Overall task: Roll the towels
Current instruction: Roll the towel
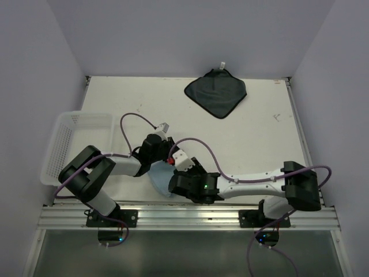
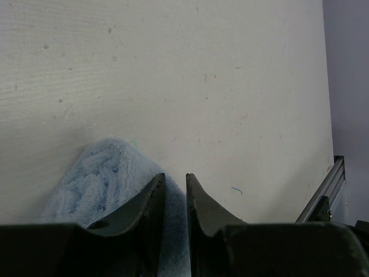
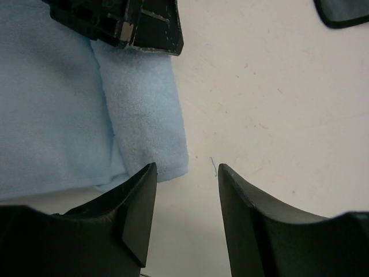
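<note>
The light blue towel [image 1: 158,180] lies near the table's front edge, partly folded, with a rolled or folded strip along its right side [image 3: 144,109]. My left gripper [image 2: 175,176] is nearly closed on that towel's edge, and blue cloth [image 2: 98,179] shows between the jaws. In the top view, the left gripper [image 1: 162,161] is over the towel. My right gripper [image 3: 185,167] is open and empty just in front of the towel's corner, and in the top view [image 1: 183,173] it is right next to the left one. The dark grey towel [image 1: 216,92] lies flat at the back, with a white tag.
A white mesh basket [image 1: 69,124] stands at the left edge of the table. Side walls close in the table on the left, right and back. A metal rail [image 1: 190,216] runs along the front edge. A corner of the dark towel [image 3: 346,11] shows in the right wrist view.
</note>
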Tool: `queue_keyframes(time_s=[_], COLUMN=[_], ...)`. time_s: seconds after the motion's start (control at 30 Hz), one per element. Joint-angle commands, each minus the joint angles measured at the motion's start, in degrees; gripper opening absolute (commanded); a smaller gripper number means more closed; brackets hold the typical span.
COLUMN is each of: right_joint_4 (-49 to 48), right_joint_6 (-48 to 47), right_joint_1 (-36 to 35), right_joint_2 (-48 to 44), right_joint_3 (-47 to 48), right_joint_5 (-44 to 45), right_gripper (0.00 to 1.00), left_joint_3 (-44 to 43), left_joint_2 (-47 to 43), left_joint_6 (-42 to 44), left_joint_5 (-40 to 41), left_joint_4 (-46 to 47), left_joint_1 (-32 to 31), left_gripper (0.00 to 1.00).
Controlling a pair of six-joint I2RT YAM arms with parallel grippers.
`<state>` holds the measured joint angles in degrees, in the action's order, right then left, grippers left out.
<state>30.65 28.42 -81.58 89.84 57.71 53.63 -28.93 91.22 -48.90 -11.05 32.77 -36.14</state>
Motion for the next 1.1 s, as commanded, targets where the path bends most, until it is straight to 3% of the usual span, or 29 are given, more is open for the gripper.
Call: queue_keyframes(time_s=[0.0,0.23,0.33,0.6,0.83,0.93,1.07], right_joint_4=[-11.62,-28.8,-30.3,-38.21,-38.12,-39.35,-38.92], right_joint_6=[0.67,4.62,6.64,9.11,6.65,5.94,5.06], right_joint_1=[3.78,18.02,22.33,26.56,26.47,26.47,26.39], right_joint_2=[-10.61,-24.79,-24.9,-17.52,-12.5,-11.18,-9.34], right_joint_3=[-6.44,-20.53,-22.64,-25.19,-25.28,-25.37,-24.84], right_joint_5=[-10.16,-37.94,-42.63,-49.5,-49.4,-51.95,-52.92], right_gripper=[0.52,0.66,0.73,0.75,0.71,0.65,0.51], left_joint_3=[1.77,1.77,1.68,1.33,1.07,0.45,0.01], left_joint_2=[0.1,0.1,0.19,-0.17,-0.96,-0.96,-1.04], left_joint_6=[0.57,0.65,0.57,1.0,1.62,1.53,1.71], left_joint_5=[1.73,2.0,1.91,1.56,1.82,1.73,1.82], left_joint_4=[-2.01,-1.92,-1.84,-2.54,-3.51,-3.6,-4.03], left_joint_1=[-0.33,-0.33,-0.25,-0.25,-0.33,-0.33,-0.33], left_gripper=[0.25,0.25,0.25,0.25,0.25,0.25,0.25])
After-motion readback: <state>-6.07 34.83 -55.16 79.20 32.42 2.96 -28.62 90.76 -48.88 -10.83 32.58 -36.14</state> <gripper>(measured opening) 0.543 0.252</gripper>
